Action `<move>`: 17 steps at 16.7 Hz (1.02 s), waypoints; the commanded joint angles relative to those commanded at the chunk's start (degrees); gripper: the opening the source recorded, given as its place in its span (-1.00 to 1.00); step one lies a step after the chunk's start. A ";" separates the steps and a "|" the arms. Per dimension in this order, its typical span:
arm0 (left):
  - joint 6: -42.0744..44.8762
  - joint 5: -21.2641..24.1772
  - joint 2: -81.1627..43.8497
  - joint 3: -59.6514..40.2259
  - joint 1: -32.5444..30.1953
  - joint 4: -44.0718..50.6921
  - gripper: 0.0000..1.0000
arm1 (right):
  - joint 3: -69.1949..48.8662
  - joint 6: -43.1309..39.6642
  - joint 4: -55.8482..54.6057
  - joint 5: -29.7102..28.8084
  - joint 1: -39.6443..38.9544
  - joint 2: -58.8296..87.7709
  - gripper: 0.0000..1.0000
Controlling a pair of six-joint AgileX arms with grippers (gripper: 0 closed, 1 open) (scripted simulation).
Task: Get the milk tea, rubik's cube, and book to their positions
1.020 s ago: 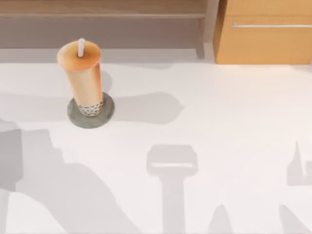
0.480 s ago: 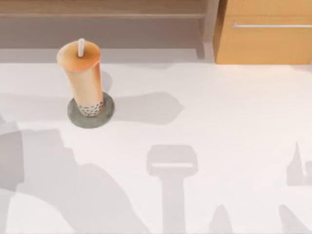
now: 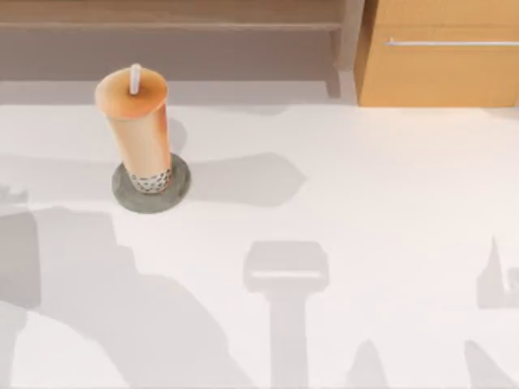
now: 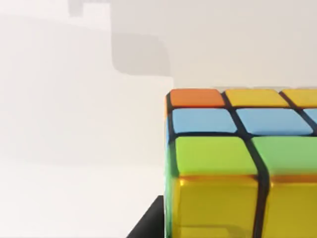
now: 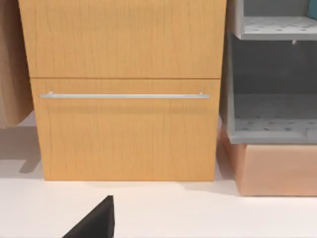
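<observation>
Close under the left wrist sits the cube (image 4: 242, 163), rigid and light, its glossy faces likely slick; best pinched across opposite flat sides. Claw state: cannot tell. Farther, at the tabletop's (image 3: 365, 203) left, the tea (image 3: 139, 130) stands on its disc (image 3: 180, 190)

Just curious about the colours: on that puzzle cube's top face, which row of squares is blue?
On the Rubik's cube, the middle row is blue, lying between the orange-and-yellow row behind it and the green row at the front edge.
</observation>
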State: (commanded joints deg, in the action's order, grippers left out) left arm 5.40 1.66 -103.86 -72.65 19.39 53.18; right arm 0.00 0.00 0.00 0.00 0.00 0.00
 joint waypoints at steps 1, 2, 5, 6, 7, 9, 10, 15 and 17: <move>-0.18 0.90 0.53 -0.52 -0.10 -2.46 -1.00 | 0.00 0.00 0.00 0.00 0.00 0.00 1.00; -0.38 1.98 1.22 -1.18 -0.20 -5.59 -1.00 | 0.00 0.00 0.00 0.00 0.00 0.00 1.00; -1.18 5.85 4.42 -3.54 -0.15 -18.43 -1.00 | 0.00 0.00 0.00 0.00 0.00 0.00 1.00; -1.52 7.27 5.77 -4.40 0.03 -23.60 -1.00 | 0.00 0.00 0.00 0.00 0.00 0.00 1.00; -1.89 8.72 7.15 -5.27 0.26 -28.95 -1.00 | 0.00 0.00 0.00 0.00 0.00 0.00 1.00; -2.67 11.62 9.77 -7.06 0.75 -39.37 -1.00 | 0.00 0.00 0.00 0.00 0.00 0.00 1.00; -3.06 13.02 10.92 -7.94 0.93 -44.00 -1.00 | 0.00 0.00 0.00 0.00 0.00 0.00 1.00; -4.40 18.50 12.74 -11.49 -0.09 -58.23 -1.00 | 0.00 0.00 0.00 0.00 0.00 0.00 1.00; -4.54 19.23 12.57 -12.00 -0.49 -59.65 -1.00 | 0.00 0.00 0.00 0.00 0.00 0.00 1.00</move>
State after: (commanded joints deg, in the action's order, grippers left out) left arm 0.87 20.88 -91.29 -84.65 18.91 -6.47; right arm 0.00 0.00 0.00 0.00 0.00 0.00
